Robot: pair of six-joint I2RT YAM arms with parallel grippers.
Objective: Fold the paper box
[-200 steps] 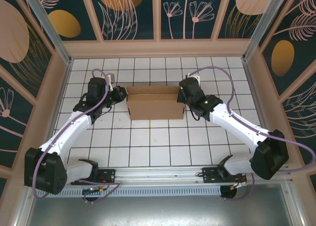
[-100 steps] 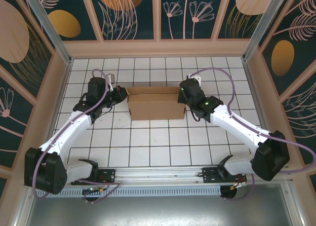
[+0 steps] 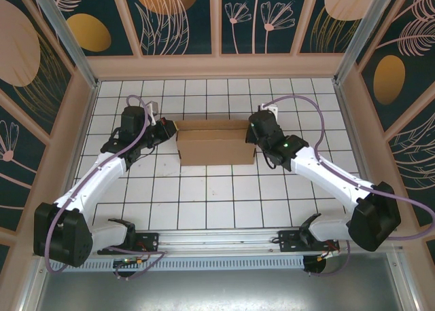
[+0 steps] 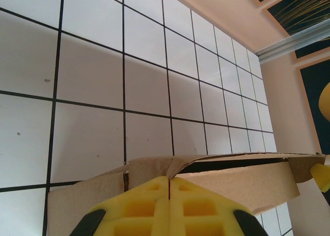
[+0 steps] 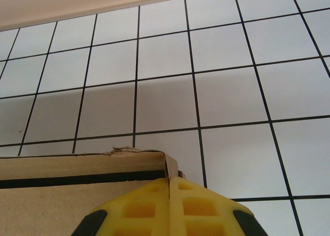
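Note:
The paper box (image 3: 214, 147) is plain brown cardboard, a long rectangular shape held up above the white tiled table (image 3: 217, 195) at mid-back. My left gripper (image 3: 170, 130) is at the box's left end and my right gripper (image 3: 253, 132) at its right end. In the left wrist view the yellow fingers (image 4: 149, 207) are shut at the gripper tip (image 4: 169, 178), with a creased corner of the box (image 4: 242, 184) running into the seam between them. In the right wrist view the gripper (image 5: 169, 178) is shut on a thin end flap of the box (image 5: 67, 205).
Wooden walls (image 3: 217, 66) enclose the table at the back and on both sides. Both arms reach in from their bases (image 3: 136, 242) at the near edge. Bare tiles lie between the box and the bases.
The right arm's elbow has drifted slightly right and the box has edged a little right with it. Both grippers stay shut at the box ends.

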